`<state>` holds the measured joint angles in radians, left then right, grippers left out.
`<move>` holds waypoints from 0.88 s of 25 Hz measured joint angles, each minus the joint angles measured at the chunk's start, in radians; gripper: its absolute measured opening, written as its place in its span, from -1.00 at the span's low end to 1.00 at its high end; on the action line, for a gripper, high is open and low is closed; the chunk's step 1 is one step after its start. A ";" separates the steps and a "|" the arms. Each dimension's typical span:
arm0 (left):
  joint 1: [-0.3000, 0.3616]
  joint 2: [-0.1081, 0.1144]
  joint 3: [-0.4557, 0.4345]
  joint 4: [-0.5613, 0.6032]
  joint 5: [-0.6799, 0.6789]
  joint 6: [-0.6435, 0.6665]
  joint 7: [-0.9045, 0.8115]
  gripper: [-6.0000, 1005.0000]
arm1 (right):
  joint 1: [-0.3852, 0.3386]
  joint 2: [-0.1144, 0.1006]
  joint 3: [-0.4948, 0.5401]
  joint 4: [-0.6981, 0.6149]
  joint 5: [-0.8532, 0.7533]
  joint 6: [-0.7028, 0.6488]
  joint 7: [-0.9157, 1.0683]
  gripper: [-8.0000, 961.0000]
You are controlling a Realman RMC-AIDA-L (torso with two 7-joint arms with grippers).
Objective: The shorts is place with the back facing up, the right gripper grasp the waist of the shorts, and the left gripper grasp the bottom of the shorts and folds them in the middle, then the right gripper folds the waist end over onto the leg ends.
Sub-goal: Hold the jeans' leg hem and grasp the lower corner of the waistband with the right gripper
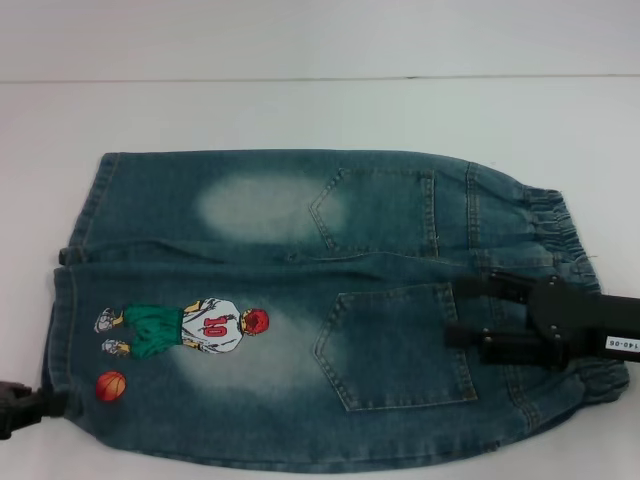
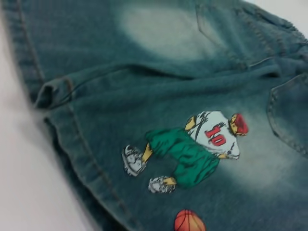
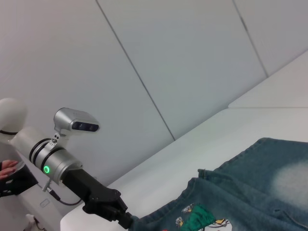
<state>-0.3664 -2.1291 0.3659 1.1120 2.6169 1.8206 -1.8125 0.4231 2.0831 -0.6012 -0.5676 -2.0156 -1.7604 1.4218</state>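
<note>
The shorts (image 1: 300, 300) lie flat on the white table, back up, with both patch pockets showing. The gathered waist (image 1: 560, 225) is at the right and the bottom of the shorts (image 1: 65, 320) at the left, beside the basketball player print (image 1: 190, 328). My right gripper (image 1: 458, 311) reaches in from the right, open, its fingers over the near pocket just inside the waist. My left gripper (image 1: 50, 402) sits at the near-left hem corner; the right wrist view shows the left gripper (image 3: 126, 220) touching the shorts (image 3: 260, 192) at that hem. The left wrist view shows the leg ends (image 2: 72, 144) and the print (image 2: 192, 149).
The white table (image 1: 300, 110) runs back to a pale wall, its far edge across the top of the head view. The left arm's silver cuff (image 3: 50, 161) carries a green light and a camera. Part of a hand (image 3: 6, 168) shows beyond the table.
</note>
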 joint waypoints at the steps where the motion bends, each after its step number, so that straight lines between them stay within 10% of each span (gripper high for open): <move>1: -0.002 0.000 0.001 0.000 -0.002 0.002 0.000 -0.91 | -0.002 0.000 0.003 0.000 0.000 0.000 -0.003 0.90; 22: -0.020 -0.004 0.005 -0.024 0.004 0.007 -0.003 -0.90 | -0.198 -0.026 0.145 -0.017 -0.007 0.002 0.006 0.86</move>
<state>-0.3866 -2.1335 0.3713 1.0876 2.6214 1.8272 -1.8157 0.2246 2.0574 -0.4559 -0.5841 -2.0222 -1.7584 1.4278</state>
